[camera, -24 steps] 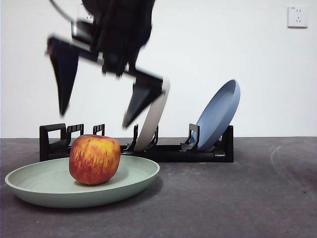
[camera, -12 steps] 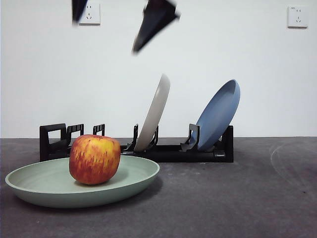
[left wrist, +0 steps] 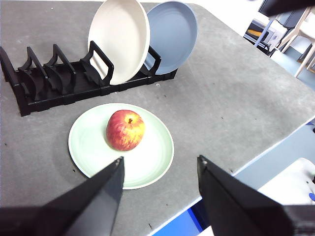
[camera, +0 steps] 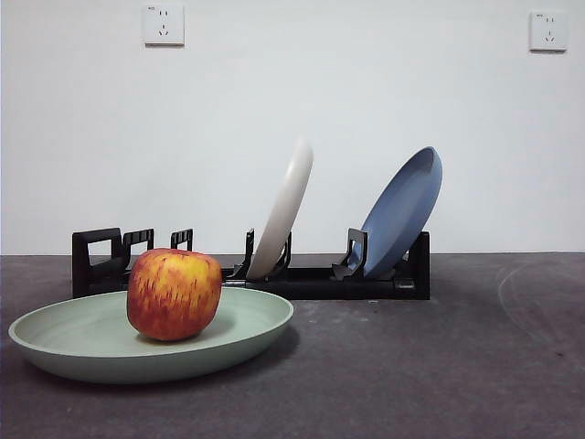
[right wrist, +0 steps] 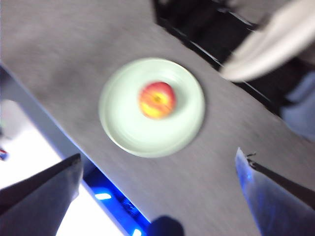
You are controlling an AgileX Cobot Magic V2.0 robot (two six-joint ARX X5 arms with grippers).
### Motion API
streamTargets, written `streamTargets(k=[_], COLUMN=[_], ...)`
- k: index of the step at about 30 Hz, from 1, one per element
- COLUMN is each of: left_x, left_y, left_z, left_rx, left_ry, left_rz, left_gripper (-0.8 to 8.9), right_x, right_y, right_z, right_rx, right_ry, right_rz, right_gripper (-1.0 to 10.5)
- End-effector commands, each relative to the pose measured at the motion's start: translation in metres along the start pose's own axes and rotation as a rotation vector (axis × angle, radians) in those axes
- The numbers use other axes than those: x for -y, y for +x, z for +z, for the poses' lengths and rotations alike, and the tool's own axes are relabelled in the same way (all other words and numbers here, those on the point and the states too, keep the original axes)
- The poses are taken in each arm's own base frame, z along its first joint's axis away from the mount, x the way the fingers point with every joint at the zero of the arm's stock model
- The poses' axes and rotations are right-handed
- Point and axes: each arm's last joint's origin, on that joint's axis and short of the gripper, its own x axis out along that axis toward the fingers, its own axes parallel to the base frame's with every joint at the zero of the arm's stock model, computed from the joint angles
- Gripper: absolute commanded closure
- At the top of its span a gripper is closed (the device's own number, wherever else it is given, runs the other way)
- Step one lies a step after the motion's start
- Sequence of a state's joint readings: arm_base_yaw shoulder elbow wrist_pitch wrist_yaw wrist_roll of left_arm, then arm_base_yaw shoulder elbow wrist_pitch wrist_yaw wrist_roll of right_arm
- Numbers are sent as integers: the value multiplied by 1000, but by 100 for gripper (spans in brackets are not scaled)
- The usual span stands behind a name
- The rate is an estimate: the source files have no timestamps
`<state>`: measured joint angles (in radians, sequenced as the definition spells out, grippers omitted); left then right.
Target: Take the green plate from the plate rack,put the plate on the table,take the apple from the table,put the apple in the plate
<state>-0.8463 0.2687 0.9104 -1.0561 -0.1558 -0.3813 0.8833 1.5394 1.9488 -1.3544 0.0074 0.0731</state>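
Judging the placement complete, I find nothing left but to keep both arms high and clear. The desk [camera: 439, 366] carries everything. With the plate rack [left wrist: 74, 81] as my landmark: the green plate [camera: 247, 334] lies flat on the desk just in front of the rack's handle end, and the apple [camera: 174, 294] sits upright inside the plate, a little off its centre and within the rim. To finish well, I would hold the arms above the rack's height and not descend over the plate, since a nudge could roll the apple.

The cream-white plate [camera: 285, 208] leans in a middle slot of the rack and the blue plate [camera: 402, 212] in the slot at the far end from the handle; both stand tall enough to be struck by a low sweep. The left gripper [left wrist: 160, 172] hangs well above the plate, jaws apart and empty. The right gripper [right wrist: 157, 169] is likewise high above it, jaws spread wide and empty, in a blurred view.
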Motion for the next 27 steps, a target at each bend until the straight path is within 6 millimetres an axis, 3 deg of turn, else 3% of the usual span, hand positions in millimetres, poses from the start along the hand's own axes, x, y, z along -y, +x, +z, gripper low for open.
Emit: streamTargets(k=[1,8,13,20,22,23,25,27], left_x=[1,4,6,9,10,11,12,12], left_y=[0,1,6,18,22,24,27,28], left_z=[2,9,12,16,17,17,18,19], left_rx=[21,81,71,22,8,-1,-11,-15], left_ry=[13,2,3,-8,-5,-4,-1,2], left_rz=[-5,-30,-25,-6,0,2,7,8], left_gripper=[565,565,565,565,566,578,802,822], right_x=[3,11,15,18,18,19,19,19], right_y=[-8,-31,-41,-46,-48,-48,-49,-49], right_z=[-28,-107,-158,-199,-204,-205,-206,-206], right_rx=[-46,-46,47,130,132,131,136,136], right_ry=[41,157,269,351,352,352,352,352], right_rz=[-41,-125,-108,-83,-82,-84,-84,-85], right_gripper=[352,352,355,485,577,680,986,962])
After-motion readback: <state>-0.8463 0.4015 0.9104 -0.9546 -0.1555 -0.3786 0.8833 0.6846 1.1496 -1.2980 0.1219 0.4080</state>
